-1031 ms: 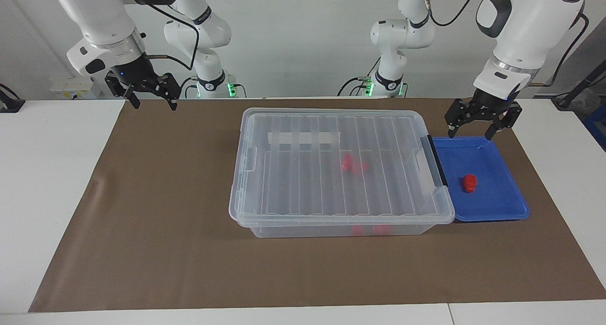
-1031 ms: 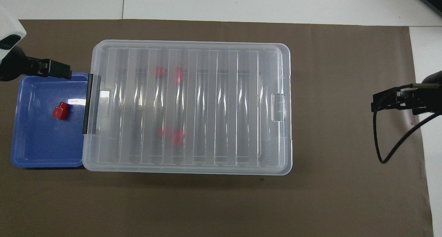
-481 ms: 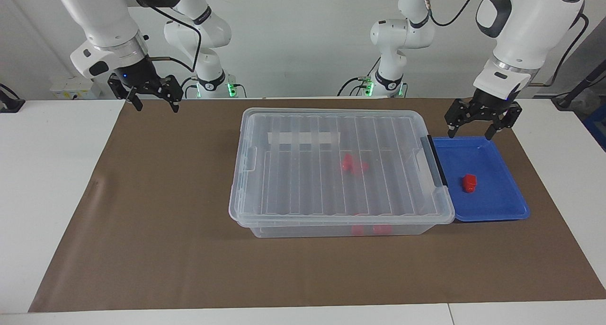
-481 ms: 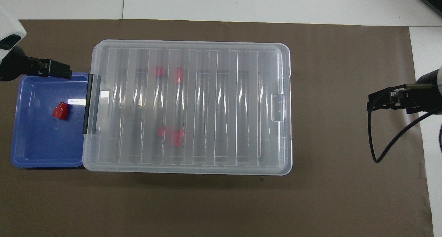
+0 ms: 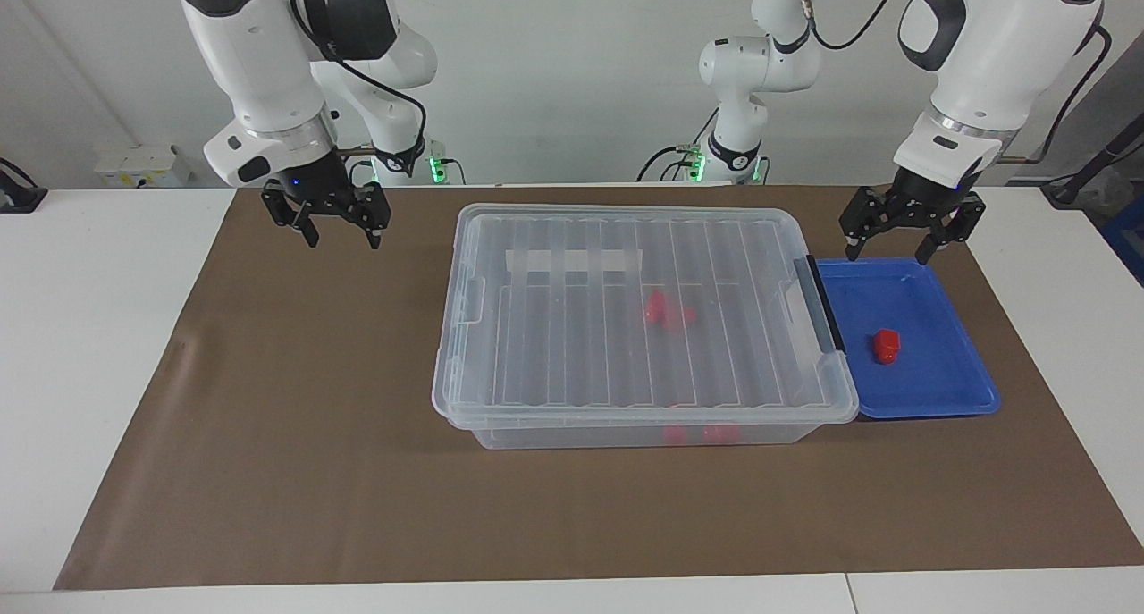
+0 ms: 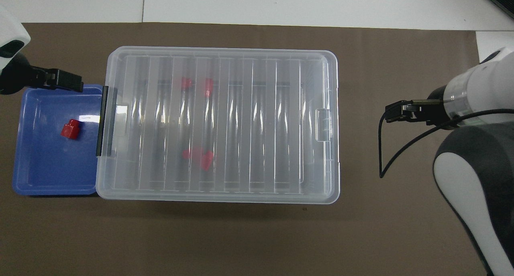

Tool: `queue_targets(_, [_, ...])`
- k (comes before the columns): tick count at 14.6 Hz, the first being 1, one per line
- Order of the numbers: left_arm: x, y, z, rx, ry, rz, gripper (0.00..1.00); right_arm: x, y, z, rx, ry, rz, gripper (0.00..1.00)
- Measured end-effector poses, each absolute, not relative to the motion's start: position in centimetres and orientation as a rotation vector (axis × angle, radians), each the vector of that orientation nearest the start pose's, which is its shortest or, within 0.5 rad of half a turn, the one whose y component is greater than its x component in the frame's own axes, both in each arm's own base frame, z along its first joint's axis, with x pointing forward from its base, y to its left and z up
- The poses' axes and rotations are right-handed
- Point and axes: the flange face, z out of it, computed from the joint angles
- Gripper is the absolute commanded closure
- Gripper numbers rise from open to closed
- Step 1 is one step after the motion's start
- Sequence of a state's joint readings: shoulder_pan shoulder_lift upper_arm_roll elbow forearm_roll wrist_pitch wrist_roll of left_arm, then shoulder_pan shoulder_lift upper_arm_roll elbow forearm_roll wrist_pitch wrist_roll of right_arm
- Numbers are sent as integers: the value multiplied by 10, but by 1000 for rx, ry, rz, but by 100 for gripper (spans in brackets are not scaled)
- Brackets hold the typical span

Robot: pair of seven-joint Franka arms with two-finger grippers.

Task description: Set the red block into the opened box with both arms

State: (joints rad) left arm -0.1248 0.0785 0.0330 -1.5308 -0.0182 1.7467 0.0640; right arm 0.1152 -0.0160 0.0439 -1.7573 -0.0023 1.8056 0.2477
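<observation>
Since the earlier frame your right arm has swung in toward the box, and its right pincer (image 5: 338, 232) now hangs over bare brown mat (image 5: 295, 399) between the bench (image 5: 98, 328) edge and the box's unlatched end, fingers spread wide and pointing down. Your left arm has not shifted; the left pincer (image 5: 901, 242) hovers over the edge of the blue tray (image 5: 947, 399) away from the robots, jaws wide and holding nothing.

You have the box (image 5: 626, 328) lying between the two pincers with its ribbed lid down. Several red pieces (image 5: 668, 312) show through the clear plastic. Below the left pincer, the red block (image 5: 886, 345) lies alone in the tray, which butts against the box's black latch (image 5: 822, 303).

From overhead you see two separate clusters of red pieces inside the box; the facing view blurs the lower pair behind the box wall.
</observation>
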Motion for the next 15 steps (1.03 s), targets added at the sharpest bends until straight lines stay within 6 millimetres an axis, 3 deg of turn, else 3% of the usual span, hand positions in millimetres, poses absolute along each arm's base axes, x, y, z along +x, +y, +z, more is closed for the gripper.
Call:
queue_targets(7, [593,-57,615,-3142,243,-217,0,569,152,518,-3097,140,-162,9])
queue_targets(15, [593,-57,615,-3142,243,-217,0,576,180,489,-3087,152,-149,7])
